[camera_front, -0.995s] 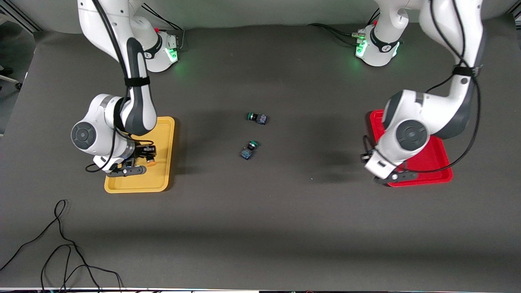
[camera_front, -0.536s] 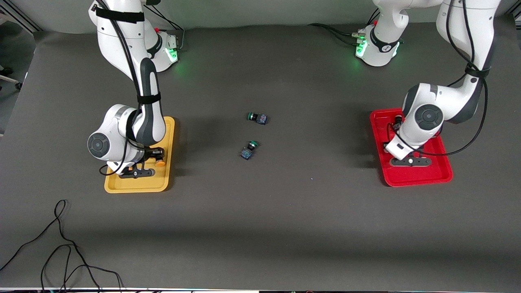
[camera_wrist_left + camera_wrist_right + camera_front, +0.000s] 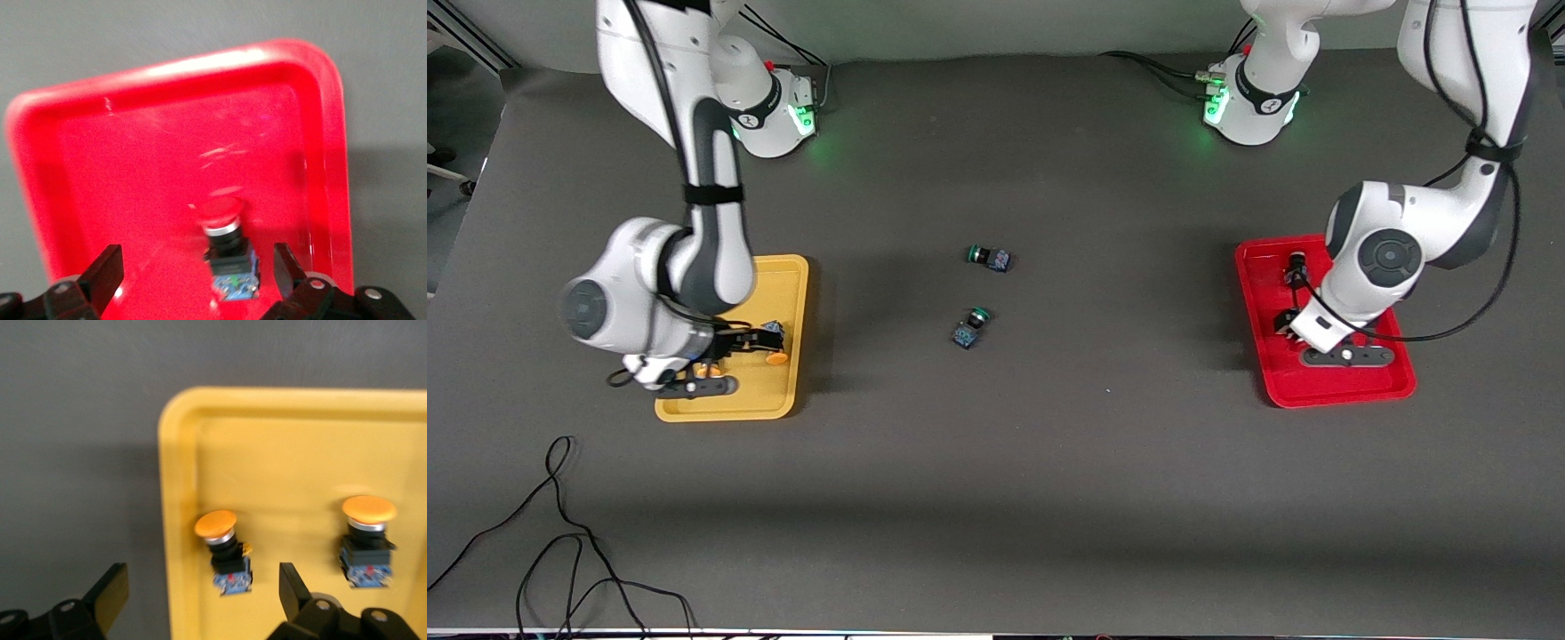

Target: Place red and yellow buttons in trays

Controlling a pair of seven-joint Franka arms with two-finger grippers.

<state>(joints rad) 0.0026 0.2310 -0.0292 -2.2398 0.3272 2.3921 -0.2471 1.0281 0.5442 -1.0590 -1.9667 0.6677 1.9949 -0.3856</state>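
Note:
Two yellow buttons (image 3: 223,550) (image 3: 367,540) lie in the yellow tray (image 3: 280,447), one of them close to its rim. My right gripper (image 3: 200,590) is open and empty above that rim, over the nearer button. In the front view the right gripper (image 3: 698,380) hangs over the yellow tray (image 3: 783,284). A red button (image 3: 227,243) lies in the red tray (image 3: 133,153) between the open fingers of my left gripper (image 3: 197,270), which does not touch it. In the front view the left gripper (image 3: 1344,354) is over the red tray (image 3: 1254,293). A second red button (image 3: 1294,265) lies in that tray.
Two green-capped switches (image 3: 989,258) (image 3: 969,327) lie on the dark mat at the table's middle. A loose black cable (image 3: 560,533) lies by the table's front edge, toward the right arm's end.
My left gripper moved from the red tray's near corner to over its inside. My right gripper shifted toward the yellow tray's outer rim, and a yellow button now lies free in the tray.

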